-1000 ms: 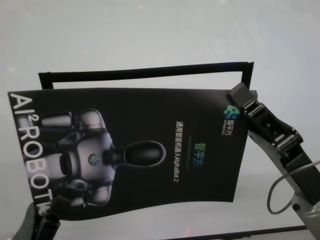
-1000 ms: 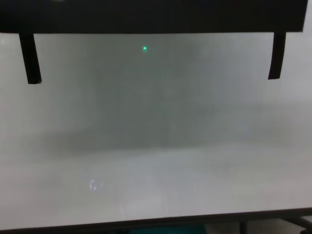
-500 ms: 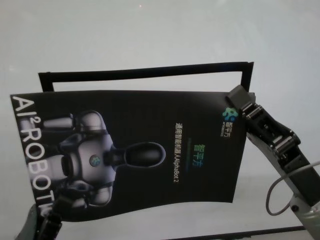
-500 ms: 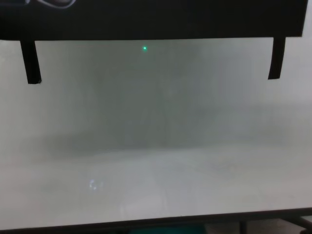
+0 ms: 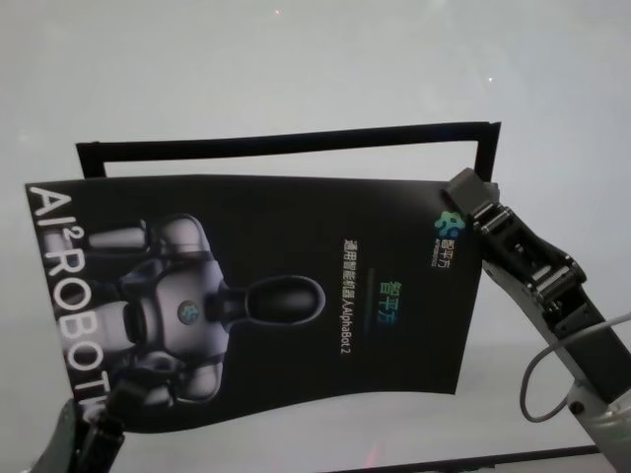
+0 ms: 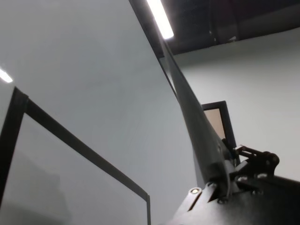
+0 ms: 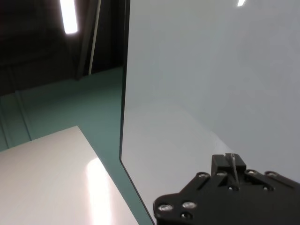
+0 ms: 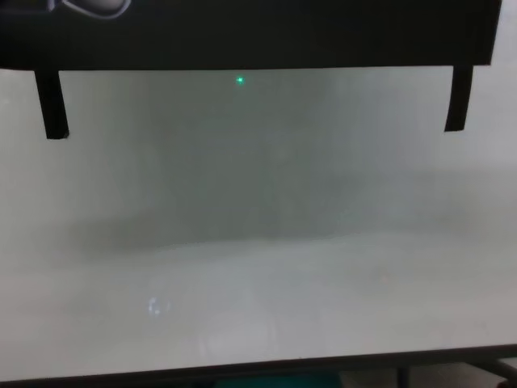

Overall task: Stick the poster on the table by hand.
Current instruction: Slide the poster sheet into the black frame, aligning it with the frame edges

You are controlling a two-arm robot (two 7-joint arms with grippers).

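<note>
You've got the poster [image 5: 286,296] held above the white bench [image 5: 296,69], overlapping the black strip frame [image 5: 286,141]: left gripper [image 5: 99,434] fingers clenched on its near-left corner, right gripper [image 5: 471,197] fingers pinching its far-right corner.

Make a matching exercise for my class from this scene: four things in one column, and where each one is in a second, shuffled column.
Things:
1. poster
2. left gripper
3. right gripper
4. black strips

Places:
A. at the poster's far right corner
B. on the table, framing a rectangle
C. held up between both grippers
D. at the poster's near left corner

Pairs: 1-C, 2-D, 3-A, 4-B
</note>
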